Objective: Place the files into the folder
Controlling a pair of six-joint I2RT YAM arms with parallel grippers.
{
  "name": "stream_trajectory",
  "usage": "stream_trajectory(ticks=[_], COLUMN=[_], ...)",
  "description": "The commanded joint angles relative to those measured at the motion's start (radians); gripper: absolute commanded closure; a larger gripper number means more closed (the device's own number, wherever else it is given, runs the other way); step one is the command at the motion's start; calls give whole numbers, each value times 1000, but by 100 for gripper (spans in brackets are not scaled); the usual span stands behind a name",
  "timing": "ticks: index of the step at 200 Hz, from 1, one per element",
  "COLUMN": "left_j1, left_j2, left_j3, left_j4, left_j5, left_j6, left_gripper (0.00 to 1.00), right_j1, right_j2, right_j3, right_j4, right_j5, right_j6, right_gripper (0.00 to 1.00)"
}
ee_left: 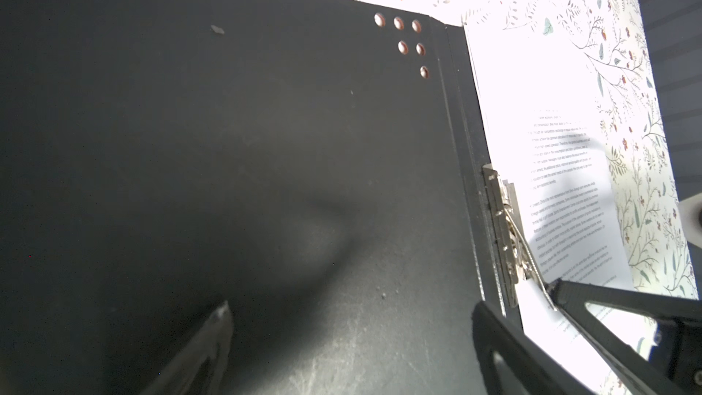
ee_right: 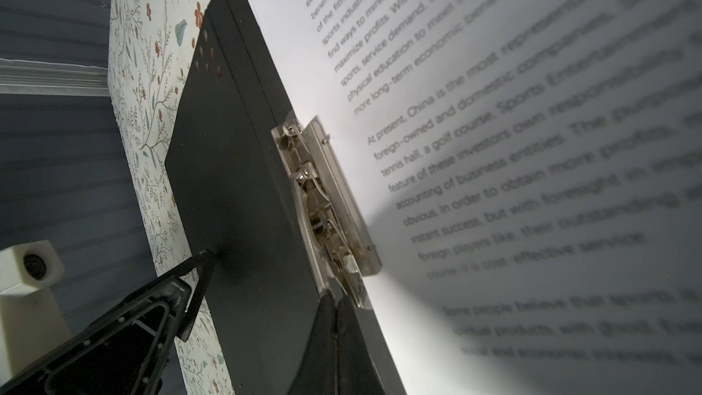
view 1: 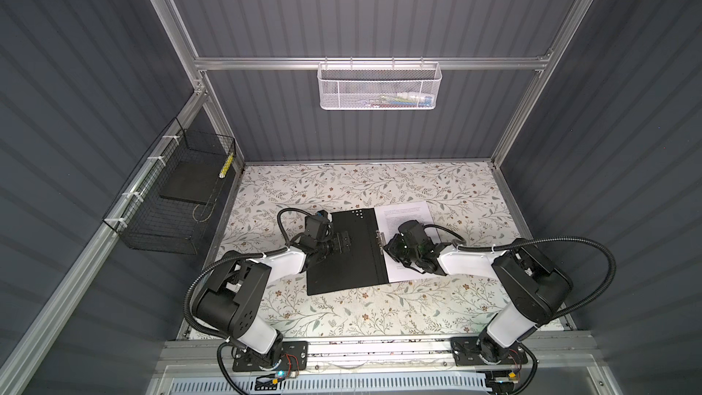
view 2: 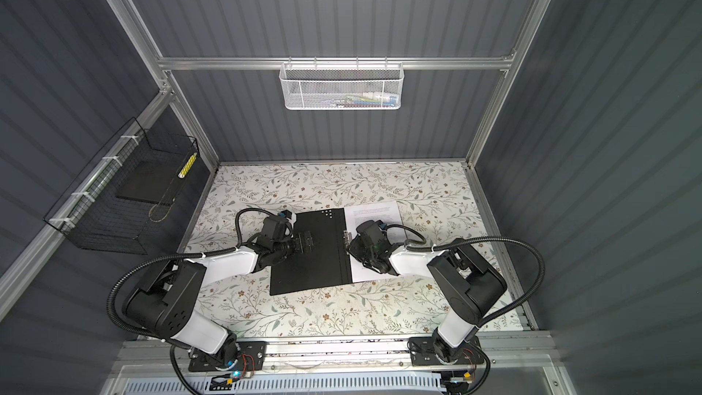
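The folder (view 1: 349,264) (view 2: 313,264) lies open on the floral table, black inside facing up, with several small holes at its far corner. The files (view 1: 406,214) (view 2: 376,212), white printed sheets, lie on its right half under my right arm. A metal clip (ee_left: 505,229) (ee_right: 326,203) runs along the spine at the sheets' edge. My left gripper (view 1: 343,241) (view 2: 307,242) (ee_left: 351,309) is open, its fingers spread low over the bare left cover. My right gripper (view 1: 389,248) (view 2: 350,249) (ee_right: 336,300) is shut, tips together at the near end of the clip's lever.
A black wire basket (view 1: 171,199) holding a dark slab hangs on the left wall. A white mesh basket (view 1: 380,87) hangs on the back rail. Floral tabletop (view 1: 342,313) extends in front of the folder and behind it.
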Motion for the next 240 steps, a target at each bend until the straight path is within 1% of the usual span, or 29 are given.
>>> stream_trajectory(ticks=[1,82,142,155,194,215,240], left_j1=[12,12,12,12,12,12,12], left_j2=[78,78,78,75,59,52,56], left_j3=[-68,-70,-75,-76,-76,-82,-79], left_j4=[-259,-254,-251,-250,-255,-255,-253], left_j5=[-48,-44,-38,-38,-43,-50,-44], left_j6=[-36,-36,-36,-38,-34,-34,-32], left_gripper=[0,0,1,1,0,1,0], right_j1=[-15,11,21,20,25,32,39], right_j2=[82,153,199,206,227,181,115], right_j3=[-48,12,-3,5,26,7,-11], right_j4=[-283,-377,-379,-387,-373,-313,-220], right_j5=[132,177,200,202,168,144,72], right_j6=[-13,-17,16,7,-28,-56,-104], right_gripper=[100,100,100,100,100,100,100])
